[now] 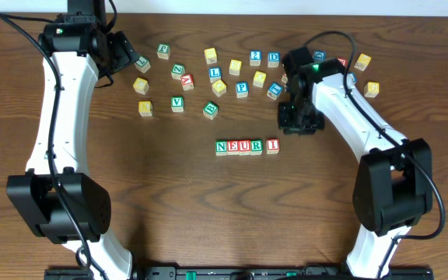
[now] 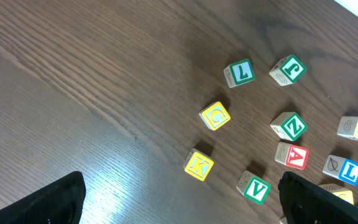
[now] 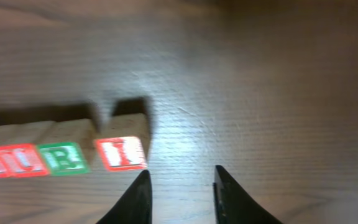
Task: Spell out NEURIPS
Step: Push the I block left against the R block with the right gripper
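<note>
1. Five cubes form a row at the centre of the overhead frame on the surface. From left to right they read N, E, U, R, I.
2. N, E, U and R sit side by side and touch. The I cube at the right end stands just beside R, with a slight gap.
3. The P cube, blue-framed, lies above the row, well apart from it, among the loose cubes scattered across the top of the frame.
4. The right gripper shows at the bottom of the right wrist view. Its fingers are a little apart with nothing between them.
5. That view is blurred. The red I lies just up and left of the fingertips, with the green R cube to its left.
6. Overhead, the right gripper is up and right of the row, near the I end.
7. The left gripper is at the upper left of the overhead frame. Its fingers are spread wide and hold nothing.
8. Its wrist view shows loose cubes only: a yellow K cube, a green V cube, a red A cube and a green L cube.
</note>
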Motion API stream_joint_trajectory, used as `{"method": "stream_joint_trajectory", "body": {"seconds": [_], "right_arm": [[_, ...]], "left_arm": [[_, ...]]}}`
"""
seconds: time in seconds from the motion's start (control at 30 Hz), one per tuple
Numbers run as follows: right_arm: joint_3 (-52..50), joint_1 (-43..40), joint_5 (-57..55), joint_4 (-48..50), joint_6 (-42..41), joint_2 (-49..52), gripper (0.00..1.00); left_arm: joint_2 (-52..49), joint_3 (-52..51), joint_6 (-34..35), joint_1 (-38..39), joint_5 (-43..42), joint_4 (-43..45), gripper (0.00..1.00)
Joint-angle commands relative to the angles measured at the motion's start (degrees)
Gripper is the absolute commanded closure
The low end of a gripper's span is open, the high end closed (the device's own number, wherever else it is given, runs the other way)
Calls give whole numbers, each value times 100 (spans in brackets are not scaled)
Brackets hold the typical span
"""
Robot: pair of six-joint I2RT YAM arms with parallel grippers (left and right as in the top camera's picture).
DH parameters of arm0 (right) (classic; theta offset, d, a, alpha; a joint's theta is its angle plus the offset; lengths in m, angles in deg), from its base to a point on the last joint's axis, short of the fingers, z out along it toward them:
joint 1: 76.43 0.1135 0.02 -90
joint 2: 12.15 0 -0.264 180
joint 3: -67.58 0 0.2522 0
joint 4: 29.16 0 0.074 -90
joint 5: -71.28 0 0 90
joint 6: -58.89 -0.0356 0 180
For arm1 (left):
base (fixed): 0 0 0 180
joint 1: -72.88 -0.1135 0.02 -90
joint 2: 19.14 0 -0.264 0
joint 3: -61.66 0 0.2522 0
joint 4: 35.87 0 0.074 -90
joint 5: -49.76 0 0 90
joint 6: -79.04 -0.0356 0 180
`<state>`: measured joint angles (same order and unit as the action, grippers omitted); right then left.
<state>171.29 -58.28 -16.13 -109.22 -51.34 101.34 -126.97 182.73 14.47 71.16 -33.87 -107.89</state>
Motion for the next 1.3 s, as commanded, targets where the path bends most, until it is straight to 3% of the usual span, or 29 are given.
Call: {"method": "stream_joint_trajectory", "body": {"seconds": [0.0, 0.5, 1.27], "right_arm": [[-433, -59, -50, 144, -76, -87, 76], [-1298, 109, 103, 1318, -138, -87, 78], [-1331, 369, 426, 1488, -205, -87, 78]], "left_arm": [[-52, -22, -33, -9, 74, -17, 2], [-52, -22, -33, -9, 76, -17, 2], [-52, -22, -33, -9, 76, -17, 2]]}}
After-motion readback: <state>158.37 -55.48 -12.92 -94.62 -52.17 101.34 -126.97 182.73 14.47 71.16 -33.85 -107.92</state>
